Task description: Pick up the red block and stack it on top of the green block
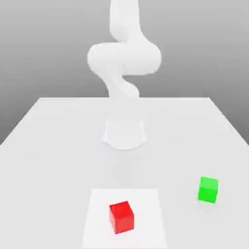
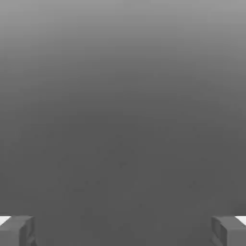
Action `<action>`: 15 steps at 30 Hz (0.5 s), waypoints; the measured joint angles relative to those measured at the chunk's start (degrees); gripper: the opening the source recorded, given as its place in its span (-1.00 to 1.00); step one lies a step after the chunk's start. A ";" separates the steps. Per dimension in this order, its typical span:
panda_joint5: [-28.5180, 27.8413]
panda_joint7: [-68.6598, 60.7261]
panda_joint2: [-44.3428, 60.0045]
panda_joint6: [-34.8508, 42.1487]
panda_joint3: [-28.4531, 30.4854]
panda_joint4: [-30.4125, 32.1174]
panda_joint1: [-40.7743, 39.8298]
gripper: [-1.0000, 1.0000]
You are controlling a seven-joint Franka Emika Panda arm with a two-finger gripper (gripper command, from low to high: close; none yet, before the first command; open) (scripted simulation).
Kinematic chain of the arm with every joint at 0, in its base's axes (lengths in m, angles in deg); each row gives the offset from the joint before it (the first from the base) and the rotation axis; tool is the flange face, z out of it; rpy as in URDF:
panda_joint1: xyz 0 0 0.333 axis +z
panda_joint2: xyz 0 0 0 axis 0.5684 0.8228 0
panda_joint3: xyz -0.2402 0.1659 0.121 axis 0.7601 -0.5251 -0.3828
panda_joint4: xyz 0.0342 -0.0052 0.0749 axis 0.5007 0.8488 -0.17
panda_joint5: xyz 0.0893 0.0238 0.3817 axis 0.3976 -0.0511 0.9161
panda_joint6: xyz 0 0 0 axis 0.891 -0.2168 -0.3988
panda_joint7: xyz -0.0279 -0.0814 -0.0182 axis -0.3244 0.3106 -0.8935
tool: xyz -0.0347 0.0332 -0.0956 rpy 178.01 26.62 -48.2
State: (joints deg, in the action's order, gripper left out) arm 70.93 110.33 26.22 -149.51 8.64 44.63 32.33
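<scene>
Gripper (image 2: 123, 231): standing wide, fingers apart | red block (image 1: 121, 217): resting on the white square (image 1: 146, 237) | green block (image 1: 208, 189): sitting on the table (image 1: 58, 170), toward the exterior view's right, apart from red

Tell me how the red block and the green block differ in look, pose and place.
The red block is bright red, the green block bright green. The red block lies on the white square; the green block sits off it, toward the exterior view's right. Both are plain cubes.
</scene>
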 joint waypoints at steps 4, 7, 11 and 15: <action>-0.05 9.90 7.52 -3.60 -3.18 2.67 -3.53 0.00; -0.42 17.30 12.96 -6.20 -5.34 4.59 -5.82 0.00; -1.19 27.34 20.21 -9.66 -8.04 7.15 -8.67 0.00; -2.35 37.63 27.52 -13.09 -10.14 9.71 -10.95 0.00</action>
State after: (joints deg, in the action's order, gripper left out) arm 68.58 147.96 53.74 -162.60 -1.50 54.34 21.38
